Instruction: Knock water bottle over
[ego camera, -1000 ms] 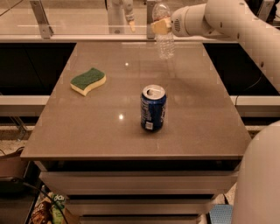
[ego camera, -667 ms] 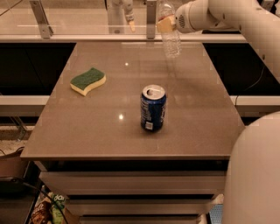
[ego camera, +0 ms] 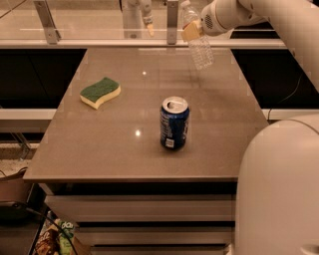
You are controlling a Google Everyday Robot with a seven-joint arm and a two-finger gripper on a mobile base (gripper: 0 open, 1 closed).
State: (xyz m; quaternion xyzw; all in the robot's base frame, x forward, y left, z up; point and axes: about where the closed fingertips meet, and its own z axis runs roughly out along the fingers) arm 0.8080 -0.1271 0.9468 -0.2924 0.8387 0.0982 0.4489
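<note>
The water bottle [ego camera: 199, 47], clear and ribbed with a white cap, is at the far right of the table [ego camera: 114, 149]. It tilts, its cap leaning back and left and its base lower and to the right. My gripper [ego camera: 192, 31] is against the bottle's upper part, reaching in from the upper right on the white arm [ego camera: 234, 12]. The bottle's label band is hidden behind the gripper.
A blue soda can [ego camera: 174, 123] stands upright mid-table, in front of the bottle. A green and yellow sponge [ego camera: 100, 92] lies at the left. A glass rail with metal posts [ego camera: 172, 20] runs behind the table. My white body [ego camera: 279, 194] fills the lower right.
The gripper has moved to the right along the far edge. The bottle has gone with it and now tilts instead of standing upright. The can and sponge have not moved.
</note>
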